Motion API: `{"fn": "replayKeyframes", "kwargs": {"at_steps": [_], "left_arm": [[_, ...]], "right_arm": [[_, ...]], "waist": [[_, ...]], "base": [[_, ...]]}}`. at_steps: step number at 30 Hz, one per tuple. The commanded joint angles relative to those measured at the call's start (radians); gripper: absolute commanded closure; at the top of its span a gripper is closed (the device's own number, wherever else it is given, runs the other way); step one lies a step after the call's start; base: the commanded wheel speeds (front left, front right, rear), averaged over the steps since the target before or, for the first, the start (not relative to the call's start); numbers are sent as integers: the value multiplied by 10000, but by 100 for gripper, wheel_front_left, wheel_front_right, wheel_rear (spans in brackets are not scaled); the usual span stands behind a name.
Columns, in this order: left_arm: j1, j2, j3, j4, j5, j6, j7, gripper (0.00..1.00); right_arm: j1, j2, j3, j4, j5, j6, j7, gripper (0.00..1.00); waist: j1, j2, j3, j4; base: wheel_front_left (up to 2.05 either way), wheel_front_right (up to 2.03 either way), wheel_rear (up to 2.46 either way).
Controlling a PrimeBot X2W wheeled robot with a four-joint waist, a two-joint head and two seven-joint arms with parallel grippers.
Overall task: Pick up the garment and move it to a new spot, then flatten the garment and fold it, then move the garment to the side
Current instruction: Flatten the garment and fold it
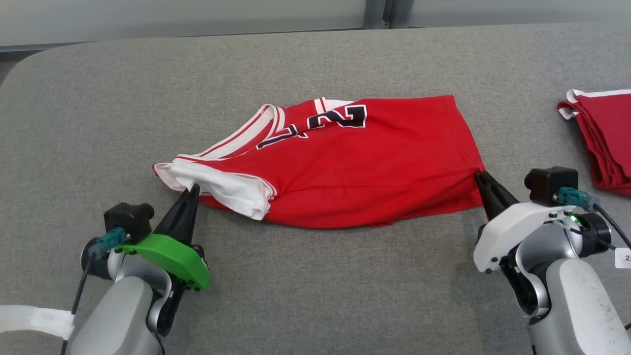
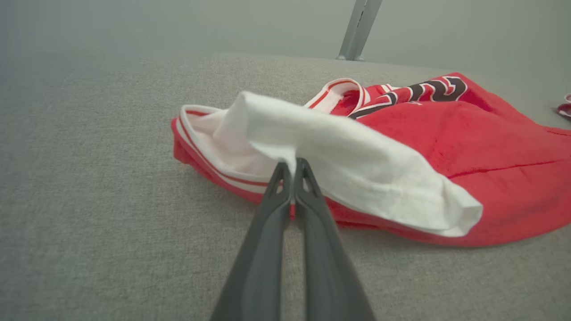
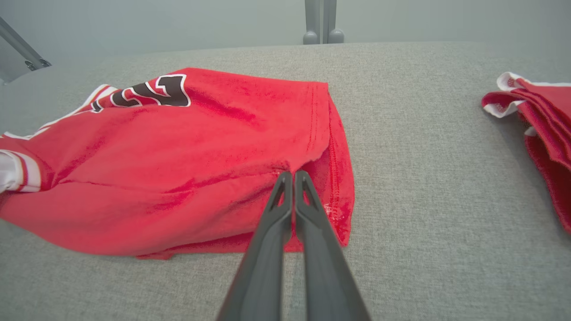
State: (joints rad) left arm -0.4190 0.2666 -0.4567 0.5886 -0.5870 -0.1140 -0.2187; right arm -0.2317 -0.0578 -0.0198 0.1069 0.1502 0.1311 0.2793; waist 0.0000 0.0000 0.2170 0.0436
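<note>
Crosswise, garment (image 1: 355, 172) lies between gripping pincers (image 1: 192, 189) (image 1: 479, 174).

- The bench (image 1: 315, 286) — covered in grey woven fabric — spans the foreground, its far left corner rounded.
- Behind it stands a pale grey wall (image 1: 197, 15), smooth and plain.
- A grey metal post (image 1: 379, 14) rises at the bench's far edge.
- Light is soft and even.

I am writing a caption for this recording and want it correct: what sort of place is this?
Probably a robotics lab or test room set up for folding clothes: a wide table covered in grey fabric, one red jersey on it, and a pile of folded red garments at the right.
</note>
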Motion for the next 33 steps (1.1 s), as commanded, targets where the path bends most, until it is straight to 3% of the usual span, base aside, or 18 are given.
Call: {"fn": "replayKeyframes", "kwargs": {"at_steps": [1, 7, 16, 25, 33], "left_arm": [[-209, 121, 127, -288, -182, 22, -44, 100], [-701, 518, 679, -1601, -663, 105, 364, 100], [-3012, 1270, 1579, -3731, -1673, 120, 2080, 100], [-6075, 1243, 2181, -3966, -1993, 665, 2943, 100], [-9690, 843, 2919, -3353, -2281, 997, 2763, 100]], "right_arm": [[-156, -81, -5, -185, 137, -8, -125, 100], [-789, -544, 294, -709, 593, -8, -33, 100], [-2966, -1764, 1536, -687, 2108, -8, 836, 100], [-6051, -2565, 2639, 271, 2947, -5, 1195, 100], [-9827, -2874, 2657, 1518, 2509, -8, 578, 100]], "waist": [[0, 0, -29, -45], [0, 0, -150, -224], [0, 0, 141, -551], [0, 0, 2211, -912], [0, 0, 4604, -1058]], "base": [[0, 0, 0], [0, 0, 0], [0, 0, 0], [0, 0, 0], [0, 0, 0]]}}
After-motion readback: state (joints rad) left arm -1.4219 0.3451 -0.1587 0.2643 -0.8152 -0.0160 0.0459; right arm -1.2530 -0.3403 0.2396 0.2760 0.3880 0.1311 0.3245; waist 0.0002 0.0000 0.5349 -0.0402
